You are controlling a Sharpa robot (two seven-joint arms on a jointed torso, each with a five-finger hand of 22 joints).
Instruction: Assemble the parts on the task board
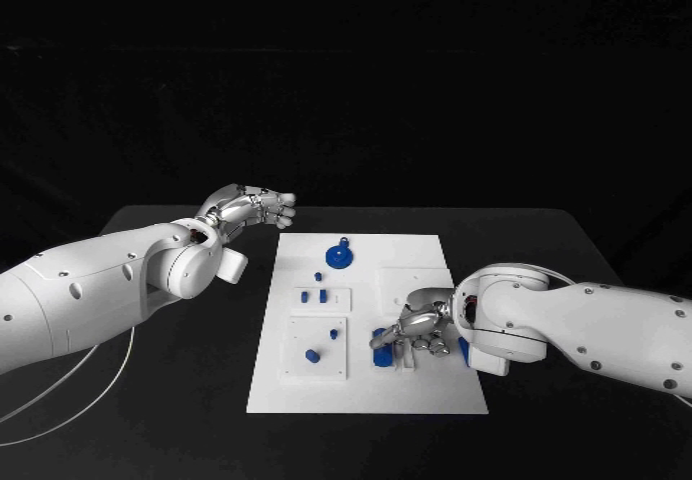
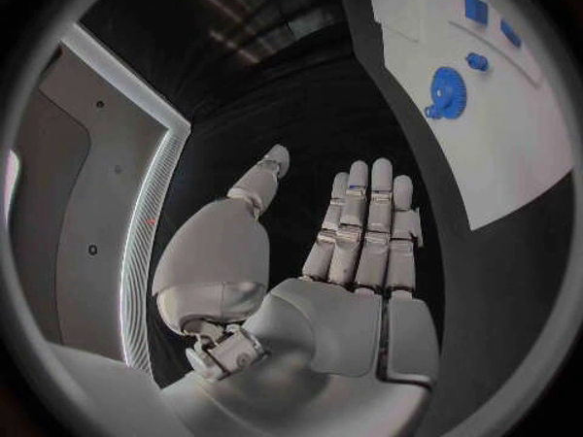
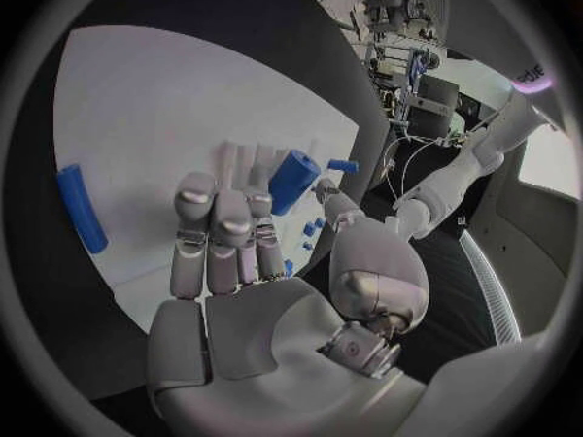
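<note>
1. one white task board (image 1: 418, 390) lies in the middle of the black table (image 1: 577, 430), its long axis running away from the robot; it is the landmark for all that follows.
2. about seven blue parts show on or at the board in the head view: one gear (image 1: 339, 257) near the board's far end, one small peg (image 1: 319, 276) just nearer than the gear, two short pieces (image 1: 306, 295) side by side in a small raised plate at the board's middle, two pieces (image 1: 313, 355) on a larger raised plate toward the near left, and one block (image 1: 382, 355) under the right hand.
3. one long blue bar (image 3: 81, 207) lies flat on the board beside the right hand, in the right wrist view.
4. the left hand (image 1: 253, 210) is held above the table just off the board's far left corner, flat, fingers straight and together, holding nothing.
5. the right hand (image 1: 415, 328) reaches over the board's right middle, palm down, fingers part curled well above the blue block, holding nothing.
</note>
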